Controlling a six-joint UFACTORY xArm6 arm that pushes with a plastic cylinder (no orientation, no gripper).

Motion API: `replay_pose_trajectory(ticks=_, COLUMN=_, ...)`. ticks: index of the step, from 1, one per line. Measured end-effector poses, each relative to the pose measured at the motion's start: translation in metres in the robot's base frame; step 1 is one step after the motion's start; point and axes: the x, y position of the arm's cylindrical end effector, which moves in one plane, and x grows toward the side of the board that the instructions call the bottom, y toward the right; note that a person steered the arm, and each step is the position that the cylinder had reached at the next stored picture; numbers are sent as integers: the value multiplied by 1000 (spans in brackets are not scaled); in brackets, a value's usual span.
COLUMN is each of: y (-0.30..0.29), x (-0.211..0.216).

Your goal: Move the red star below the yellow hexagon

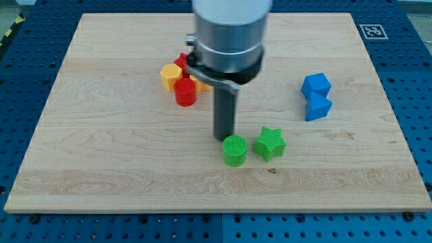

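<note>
Red star (181, 61): mostly hidden behind the arm housing (229, 34).
Arm housing: cut off by the view's top.
Second yellow block (200, 85): shape unreadable.

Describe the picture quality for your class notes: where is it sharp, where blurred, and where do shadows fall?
Camera view: even, soft light, no glare on the wooden board; the green cylinder, green star and blue blocks look sharp with faint shadows; the arm's grey body near the view's top looks blurred; my tip is slightly blurred and partly hidden behind the green cylinder.
</note>
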Motion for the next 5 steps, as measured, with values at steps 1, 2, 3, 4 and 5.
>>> replay_pose_trajectory(ticks=1, y=-23, x=-4)
replay_pose_trajectory(ticks=2, y=-23, x=-22)
replay_pose_trajectory(ticks=3, y=-17, x=-49)
replay_pose_trajectory(ticks=4, y=-13, x=-58)
replay_pose_trajectory(ticks=5, y=-40, x=-58)
